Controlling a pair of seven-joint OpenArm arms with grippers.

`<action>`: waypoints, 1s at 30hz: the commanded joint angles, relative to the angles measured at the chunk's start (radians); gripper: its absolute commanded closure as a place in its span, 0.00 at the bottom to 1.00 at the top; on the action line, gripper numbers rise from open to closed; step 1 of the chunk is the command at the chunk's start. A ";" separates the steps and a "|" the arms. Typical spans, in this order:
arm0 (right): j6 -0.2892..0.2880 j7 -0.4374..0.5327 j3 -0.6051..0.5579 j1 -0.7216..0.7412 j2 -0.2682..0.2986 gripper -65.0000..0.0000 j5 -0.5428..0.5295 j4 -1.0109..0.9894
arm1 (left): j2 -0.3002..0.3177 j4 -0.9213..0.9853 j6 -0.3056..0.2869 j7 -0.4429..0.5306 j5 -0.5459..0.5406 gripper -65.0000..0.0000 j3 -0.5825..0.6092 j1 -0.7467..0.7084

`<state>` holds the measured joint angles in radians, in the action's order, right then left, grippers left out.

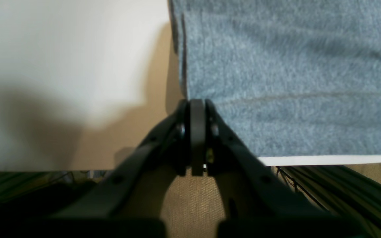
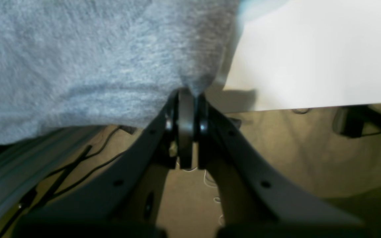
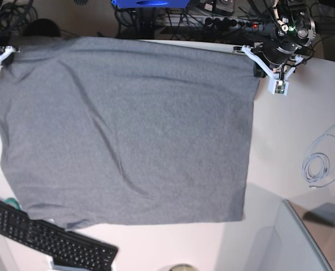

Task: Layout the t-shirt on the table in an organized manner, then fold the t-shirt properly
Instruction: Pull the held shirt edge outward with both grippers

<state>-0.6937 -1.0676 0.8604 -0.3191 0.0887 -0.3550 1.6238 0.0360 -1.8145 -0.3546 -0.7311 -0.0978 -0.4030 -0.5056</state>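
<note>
- We are seeing the left gripper (image 1: 197, 102) with its two black jaws pressed together, pinching one corner of the t-shirt (image 1: 293, 79) right at the table's far edge.
- We are seeing the right gripper (image 2: 187, 92) with its jaws likewise drawn tight together, biting a small bunched fold at the t-shirt's other far corner, where the cloth is puckering into the fingertips.
- From the base view, the left gripper (image 3: 247, 51) is sitting at the picture's upper right and the right gripper (image 3: 6, 53) at the upper left, each at one top corner of the cloth.
- We are looking at the t-shirt (image 3: 127, 130) lying spread across the table (image 3: 286, 158) as a broad heather-grey sheet, mostly flat, with a few long soft creases running diagonally across its middle.
- Its top edge is lying along the table's far edge; its lower left corner is just meeting the long upper side of a black keyboard (image 3: 48, 237).
- A coiled pale cable (image 3: 320, 164) is resting on the bare white surface, well apart from the cloth on the right.
- We are counting one t-shirt, two grippers, one keyboard and one cable coil.
</note>
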 commanded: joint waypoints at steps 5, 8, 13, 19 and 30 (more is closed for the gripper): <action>-0.004 -0.089 0.009 0.001 0.007 0.99 -0.003 0.119 | 0.008 -0.051 0.004 0.009 -0.001 1.00 -0.003 -0.049; -0.004 -0.098 0.007 0.001 0.009 0.99 0.000 0.109 | 0.009 -0.051 0.001 0.009 -0.001 1.00 -0.003 -0.066; -0.004 -0.095 0.004 0.004 0.006 0.99 0.000 0.014 | 0.014 -0.060 -0.001 0.009 -0.009 1.00 -0.003 -0.087; -0.004 -0.092 0.003 0.005 0.006 0.99 -0.002 -0.040 | 0.014 -0.101 -0.001 0.009 -0.009 1.00 -0.047 -0.089; -0.004 -0.098 0.003 0.005 0.006 0.99 -0.002 -0.038 | 0.014 -0.107 -0.002 -0.045 -0.003 1.00 -0.040 -0.106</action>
<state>-0.6968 -1.1713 0.8593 -0.3138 0.0792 -0.3523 1.5696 0.0441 -1.9064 -0.3630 -0.7910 -0.0986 -0.4377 -0.6052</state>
